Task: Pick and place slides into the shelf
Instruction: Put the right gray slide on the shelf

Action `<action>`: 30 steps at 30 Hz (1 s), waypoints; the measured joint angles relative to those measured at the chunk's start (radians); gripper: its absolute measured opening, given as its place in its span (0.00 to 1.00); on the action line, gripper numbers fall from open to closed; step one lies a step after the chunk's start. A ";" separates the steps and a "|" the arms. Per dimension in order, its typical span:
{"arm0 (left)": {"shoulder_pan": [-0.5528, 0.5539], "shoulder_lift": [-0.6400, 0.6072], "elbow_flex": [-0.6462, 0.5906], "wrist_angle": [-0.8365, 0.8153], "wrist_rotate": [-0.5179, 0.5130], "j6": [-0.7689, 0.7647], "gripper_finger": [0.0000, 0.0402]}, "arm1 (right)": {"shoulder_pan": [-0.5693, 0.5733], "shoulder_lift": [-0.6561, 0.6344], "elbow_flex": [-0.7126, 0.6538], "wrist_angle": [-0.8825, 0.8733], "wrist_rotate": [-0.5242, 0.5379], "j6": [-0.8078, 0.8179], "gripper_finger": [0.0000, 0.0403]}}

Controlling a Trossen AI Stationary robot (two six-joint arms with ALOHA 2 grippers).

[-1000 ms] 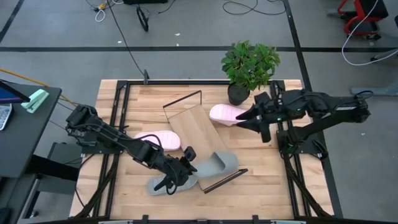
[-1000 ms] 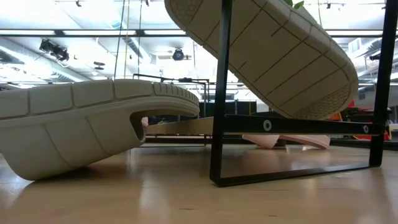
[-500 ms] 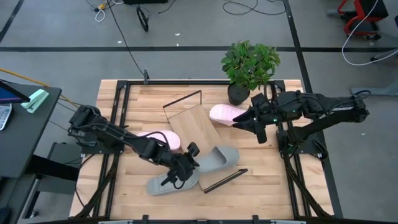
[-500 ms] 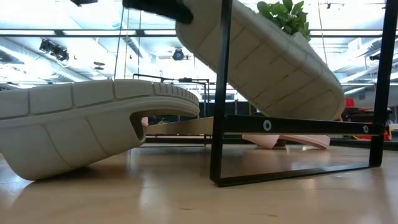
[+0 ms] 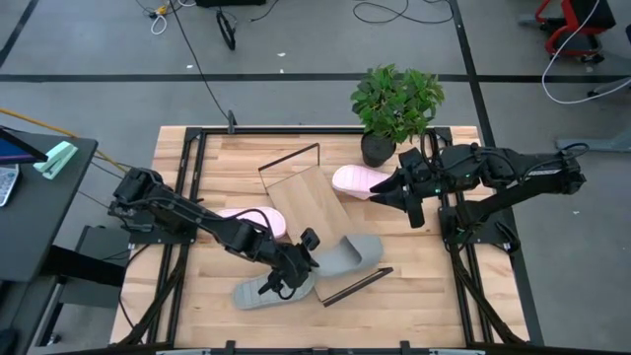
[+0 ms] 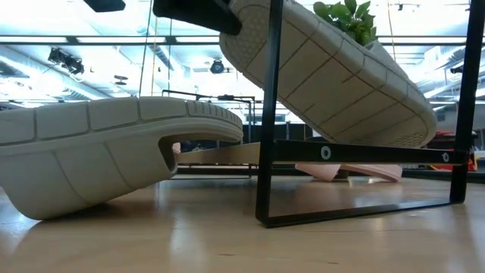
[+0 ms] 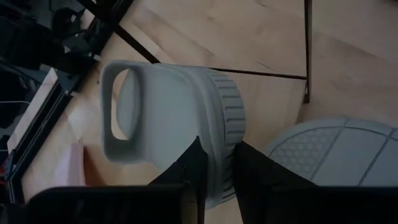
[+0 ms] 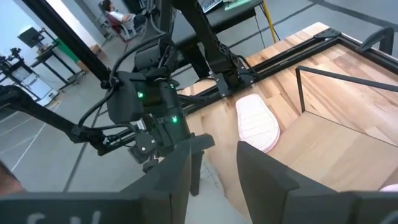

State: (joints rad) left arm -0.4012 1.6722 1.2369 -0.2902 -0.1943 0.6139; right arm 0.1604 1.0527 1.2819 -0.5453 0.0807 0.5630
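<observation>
Grey-green slide pinched at its rim

My left gripper (image 5: 299, 258) grips one grey-green slide (image 5: 345, 254), tilted over the shelf (image 5: 314, 202); my fingertips hide behind it. My right gripper (image 5: 386, 191) hovers still and empty high over the table, jaws part open.

Grey-green foam slide (image 7: 168, 118) at left gripper (image 7: 214, 165) fingertips: ribbed edge. Grey-green sole (image 7: 339, 152) beside it: honeycomb tread. Pale pink slide (image 8: 256, 121) beyond right gripper (image 8: 214, 163): ridged sole. Light-wood shelf board (image 5: 314, 202), black wire frames.
</observation>
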 joint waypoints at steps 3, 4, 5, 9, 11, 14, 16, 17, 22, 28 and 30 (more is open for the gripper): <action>0.000 0.012 0.000 0.019 0.018 0.000 0.14 | 0.000 0.000 0.000 0.000 0.000 -0.015 0.34; 0.000 0.013 0.000 0.015 0.022 0.000 0.14 | 0.000 0.000 0.000 0.000 0.000 -0.018 0.33; 0.000 0.019 0.000 0.018 0.025 0.000 0.13 | 0.000 0.000 0.000 0.000 0.000 -0.018 0.33; 0.000 0.047 0.001 0.041 0.043 0.003 0.15 | 0.000 -0.001 0.000 -0.003 0.000 -0.025 0.33; 0.000 0.061 0.001 0.055 0.050 0.001 0.17 | 0.000 -0.001 0.000 -0.007 0.000 -0.025 0.33; -0.004 0.081 0.001 0.056 0.073 0.001 0.17 | 0.000 -0.001 0.000 -0.011 0.000 -0.025 0.33; -0.009 0.092 0.001 0.049 0.073 0.000 0.16 | 0.000 -0.001 0.000 -0.012 0.000 -0.025 0.33; -0.009 0.098 0.001 0.054 0.074 -0.003 0.15 | 0.000 -0.001 0.000 -0.013 0.000 -0.025 0.33; -0.012 0.099 0.000 0.050 0.077 -0.026 0.17 | 0.000 -0.001 0.000 -0.018 0.000 -0.025 0.33; -0.017 0.099 0.000 0.047 0.081 -0.037 0.18 | 0.000 -0.001 0.000 -0.020 0.000 -0.027 0.33; -0.017 0.099 0.000 0.047 0.084 -0.057 0.17 | 0.000 -0.001 0.000 -0.023 0.000 -0.028 0.33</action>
State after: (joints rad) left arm -0.4179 1.7710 1.2373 -0.2428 -0.1101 0.5571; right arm 0.1600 1.0519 1.2819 -0.5682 0.0811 0.5350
